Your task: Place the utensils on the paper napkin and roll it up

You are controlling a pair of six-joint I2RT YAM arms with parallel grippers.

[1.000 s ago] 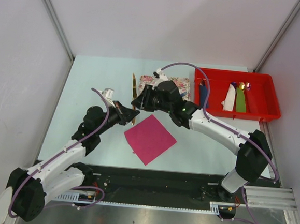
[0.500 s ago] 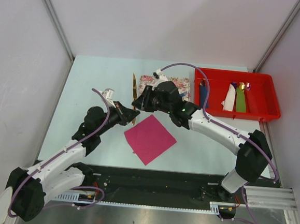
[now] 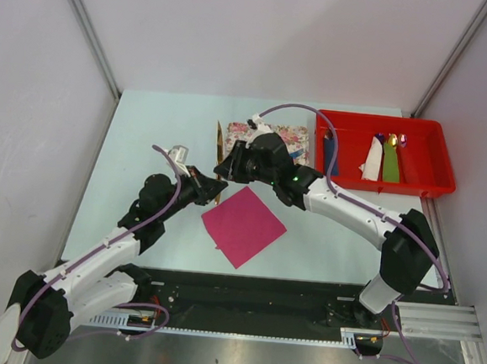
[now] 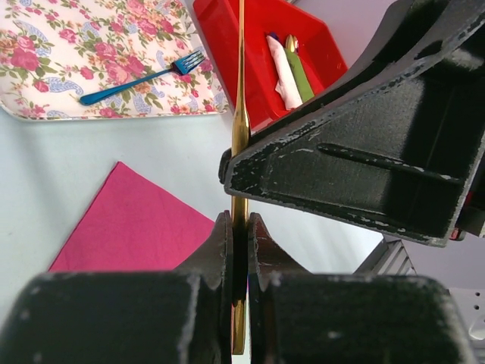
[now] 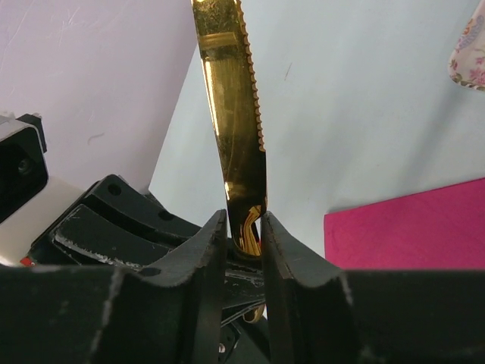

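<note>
The gold knife (image 3: pixel 219 140) hangs off the table between both arms. My left gripper (image 3: pixel 210 184) is shut on its handle; in the left wrist view the handle (image 4: pixel 241 114) runs edge-on between the pads (image 4: pixel 239 221). My right gripper (image 3: pixel 223 168) is shut on the same knife (image 5: pixel 235 129) just above the left one, its jaws (image 5: pixel 244 221) pressing the sides. The magenta paper napkin (image 3: pixel 243 225) lies flat just right of and below the grippers. The teal fork (image 4: pixel 136 82) lies on the floral tray (image 4: pixel 61 53).
A red bin (image 3: pixel 435 163) at the back right holds white, green and blue rolled bundles with spoon tips. The floral tray (image 3: pixel 293 135) sits behind my right wrist, partly hidden by it. Grey walls close in on both sides.
My right gripper has narrowed its jaws onto the knife that the left gripper holds. Both arms have shifted only slightly.
</note>
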